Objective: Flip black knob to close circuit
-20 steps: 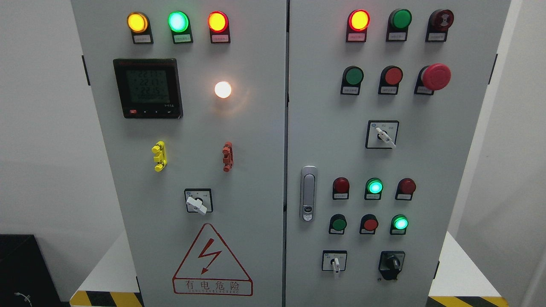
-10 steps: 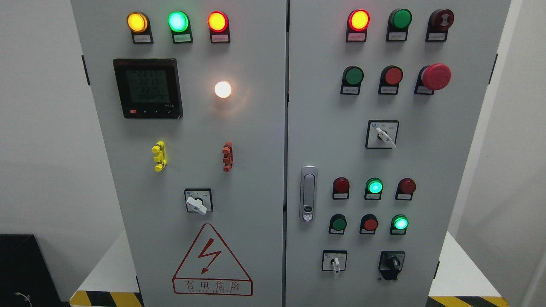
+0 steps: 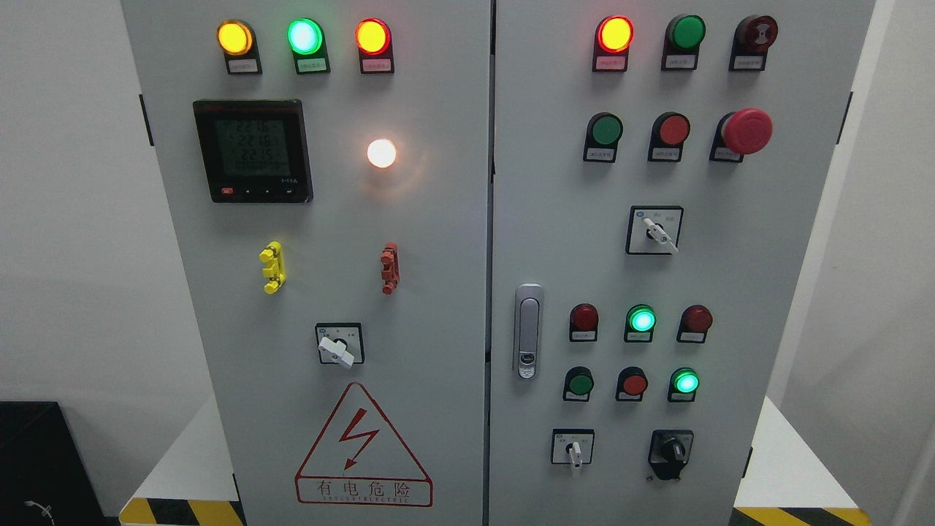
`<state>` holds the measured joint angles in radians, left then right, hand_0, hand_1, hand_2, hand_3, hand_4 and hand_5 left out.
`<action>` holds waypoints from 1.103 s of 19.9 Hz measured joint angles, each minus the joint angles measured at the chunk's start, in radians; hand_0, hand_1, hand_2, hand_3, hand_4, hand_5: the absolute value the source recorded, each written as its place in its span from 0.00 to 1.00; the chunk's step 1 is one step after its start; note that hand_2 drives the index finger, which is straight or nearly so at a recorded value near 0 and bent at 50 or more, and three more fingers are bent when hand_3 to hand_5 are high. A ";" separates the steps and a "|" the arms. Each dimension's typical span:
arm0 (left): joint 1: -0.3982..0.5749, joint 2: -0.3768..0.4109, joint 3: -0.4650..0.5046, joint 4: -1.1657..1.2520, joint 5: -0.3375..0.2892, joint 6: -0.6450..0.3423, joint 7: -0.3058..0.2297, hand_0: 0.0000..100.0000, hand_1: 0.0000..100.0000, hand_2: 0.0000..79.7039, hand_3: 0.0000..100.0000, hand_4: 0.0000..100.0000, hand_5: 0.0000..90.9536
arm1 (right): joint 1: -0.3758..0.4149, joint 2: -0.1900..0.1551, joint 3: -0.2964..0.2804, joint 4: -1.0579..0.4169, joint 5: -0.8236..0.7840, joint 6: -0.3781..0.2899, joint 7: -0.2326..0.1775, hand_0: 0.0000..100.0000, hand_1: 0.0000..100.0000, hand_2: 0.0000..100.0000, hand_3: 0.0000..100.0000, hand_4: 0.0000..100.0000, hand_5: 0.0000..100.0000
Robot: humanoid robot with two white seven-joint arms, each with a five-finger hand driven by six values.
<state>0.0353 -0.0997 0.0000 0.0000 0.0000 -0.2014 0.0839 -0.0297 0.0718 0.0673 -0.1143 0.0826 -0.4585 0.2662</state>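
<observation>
The black knob (image 3: 670,453) is sitting at the lower right of the cabinet's right door (image 3: 789,292), just right of a white selector switch (image 3: 574,449) and below a glowing green lamp (image 3: 685,382) — untouched. Neither robot hand is showing (so whether they are released or clenched I cannot tell); the reach is probably not yet starting.

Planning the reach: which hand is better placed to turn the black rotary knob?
Probably the right hand: the black rotary knob sits at the lower right of the grey cabinet's right-hand door. Neither hand is in view yet.
</observation>
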 measured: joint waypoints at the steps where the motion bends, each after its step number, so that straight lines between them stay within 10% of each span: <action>1: 0.000 0.000 0.000 0.000 0.000 0.000 0.000 0.00 0.00 0.00 0.00 0.00 0.00 | -0.003 -0.001 0.002 -0.004 0.001 -0.022 -0.002 0.00 0.10 0.00 0.00 0.00 0.00; 13: 0.000 0.000 0.000 0.000 0.000 0.000 0.000 0.00 0.00 0.00 0.00 0.00 0.00 | -0.040 -0.006 0.011 -0.067 -0.007 -0.199 -0.018 0.00 0.11 0.00 0.00 0.00 0.00; 22: 0.000 0.000 0.000 0.000 0.000 0.000 0.000 0.00 0.00 0.00 0.00 0.00 0.00 | 0.064 -0.014 0.019 -0.321 -0.005 -0.056 -0.057 0.00 0.11 0.00 0.00 0.00 0.00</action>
<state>0.0353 -0.0997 0.0000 0.0000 0.0000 -0.2015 0.0840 0.0347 0.0581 0.0867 -0.4349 0.0778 -0.5146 0.2090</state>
